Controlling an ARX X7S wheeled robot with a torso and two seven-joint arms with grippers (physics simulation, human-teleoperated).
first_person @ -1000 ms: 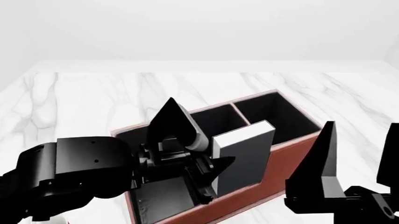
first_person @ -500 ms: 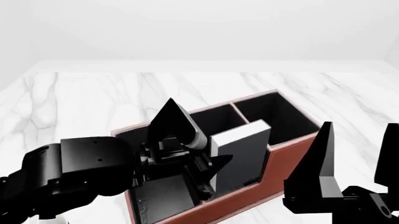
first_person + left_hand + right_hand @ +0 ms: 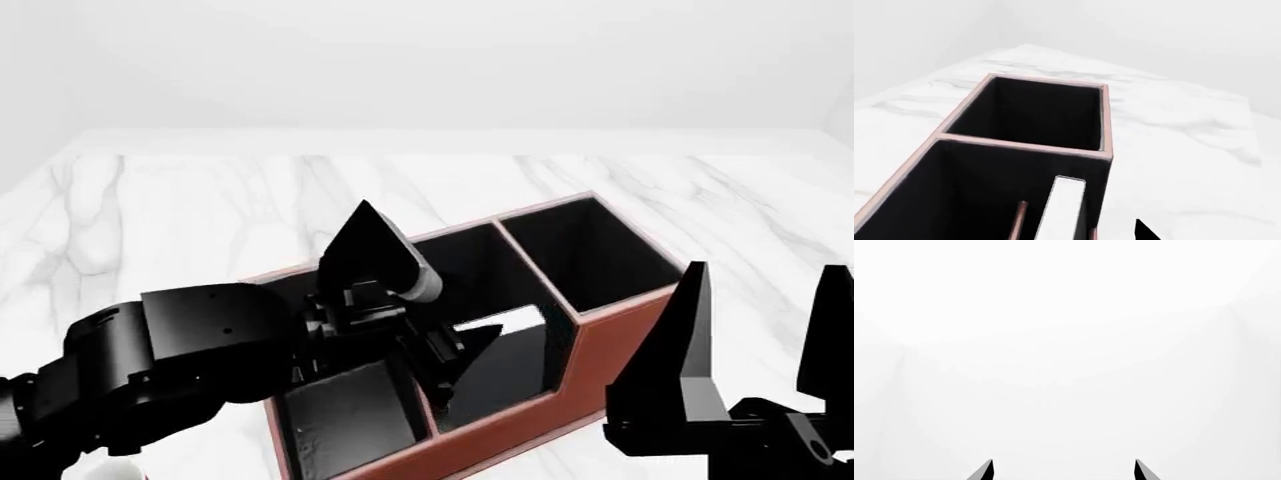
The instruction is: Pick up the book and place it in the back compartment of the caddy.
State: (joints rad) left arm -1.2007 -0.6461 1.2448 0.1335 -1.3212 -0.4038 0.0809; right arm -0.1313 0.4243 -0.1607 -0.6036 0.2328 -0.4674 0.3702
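The reddish-brown caddy (image 3: pixel 594 400) (image 3: pixel 1024 145) lies slantwise on the marble table. The black book (image 3: pixel 505 370) stands on edge inside the half of the divided middle section by the lower wall nearer me, which is the front compartment. Its white page edges (image 3: pixel 1066 207) face up beside the low crossbar (image 3: pixel 1018 220). My left gripper (image 3: pixel 431 266) hovers over the middle section, open, with space between the book and the one fingertip (image 3: pixel 1143 233) that shows. Low at the right, my right gripper (image 3: pixel 767 275) (image 3: pixel 1063 471) stands open and empty.
The caddy's tall end cell (image 3: pixel 587 250) is beyond the book. The long cell (image 3: pixel 347 425) is under my left arm (image 3: pixel 174 360). White marble table (image 3: pixel 200 220) runs to a pale back wall. The right wrist view shows only blank white and my two black fingertips.
The book has sunk from well above the rim down into the cell. My left gripper stays above, slightly higher. The right arm has barely moved.
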